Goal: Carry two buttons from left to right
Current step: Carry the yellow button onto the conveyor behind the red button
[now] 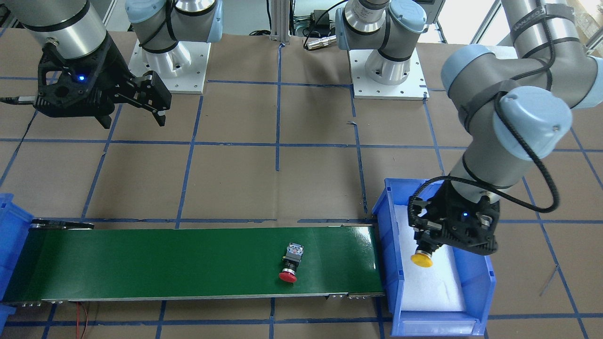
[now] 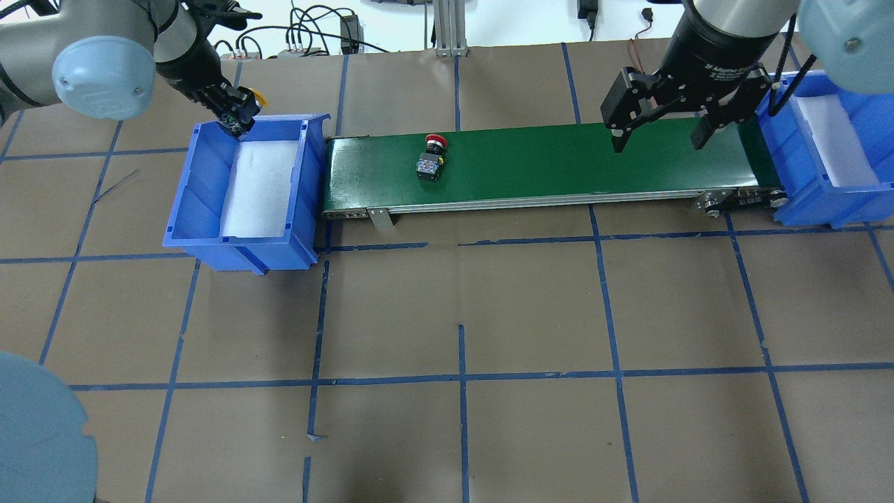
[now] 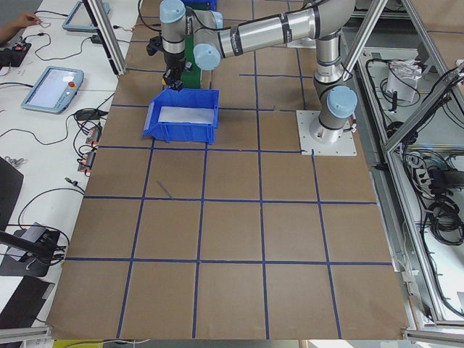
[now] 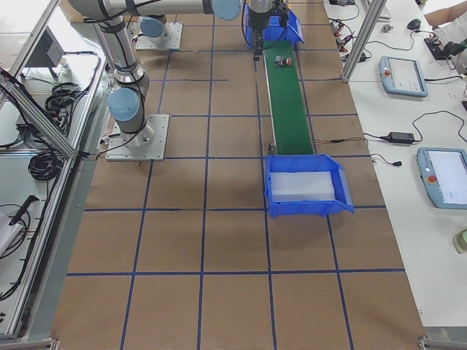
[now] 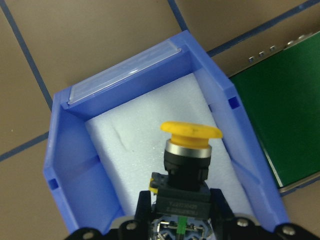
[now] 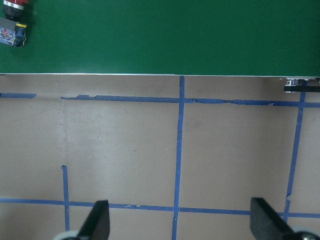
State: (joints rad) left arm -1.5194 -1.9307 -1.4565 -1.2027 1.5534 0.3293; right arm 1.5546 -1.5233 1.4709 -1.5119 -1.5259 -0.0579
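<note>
Left gripper pinches yellow button by its stiff block, likely light, slick cap toward 12 o'clock; right gripper gapes empty

Right gripper, black housing: white print, first line reads about "2F Adaptive"; the rest is too small. Yellow button, black rear block: faint characters, unreadable. Strap on left arm: pale lettering, not legible. Nothing else readable.
</note>
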